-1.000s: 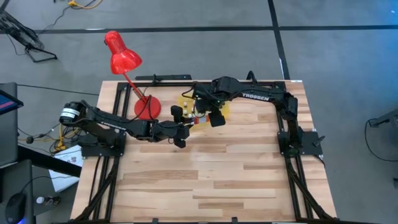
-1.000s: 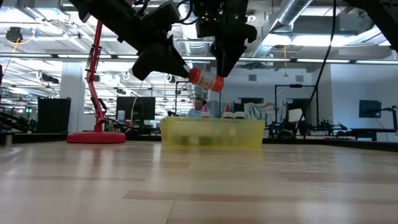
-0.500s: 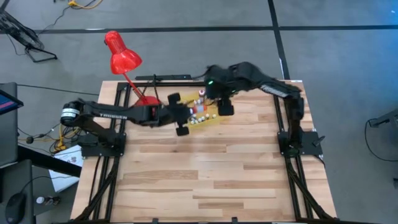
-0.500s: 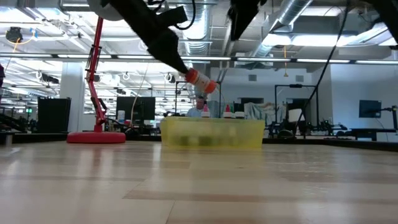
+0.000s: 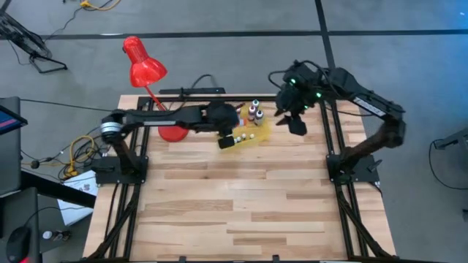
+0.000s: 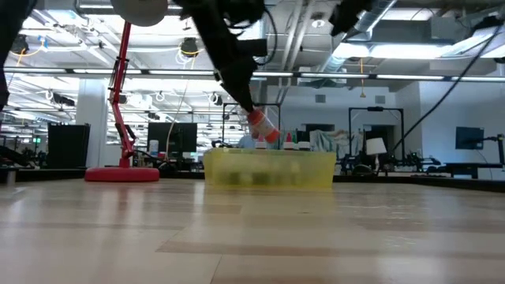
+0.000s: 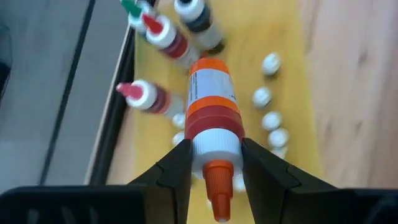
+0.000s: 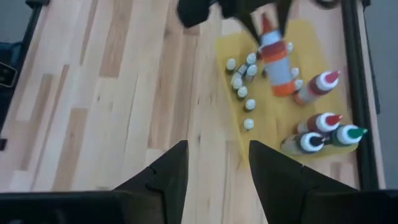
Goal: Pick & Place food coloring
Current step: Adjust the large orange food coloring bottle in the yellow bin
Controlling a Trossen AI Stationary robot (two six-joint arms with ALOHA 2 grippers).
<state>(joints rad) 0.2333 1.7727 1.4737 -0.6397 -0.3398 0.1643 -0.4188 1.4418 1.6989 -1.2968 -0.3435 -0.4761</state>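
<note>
Plastic, smooth and cylindrical, the food coloring bottle in the left gripper has an orange label band, a white ribbed collar and a tapered orange nozzle (the nozzle points back toward the wrist). The jaws pinch it at the white collar, and it hangs tilted in the air above the yellow bin. In that bin, at the far edge of the pale wood-plank tabletop, stand several taller bottles with red, green and black pointed caps, beside a scatter of tiny round whitish caps. The right gripper hovers off the bin's right side, well above the tabletop, its jaws apart with nothing between them. A glossy red desk lamp stands on a round base left of the bin.
</note>
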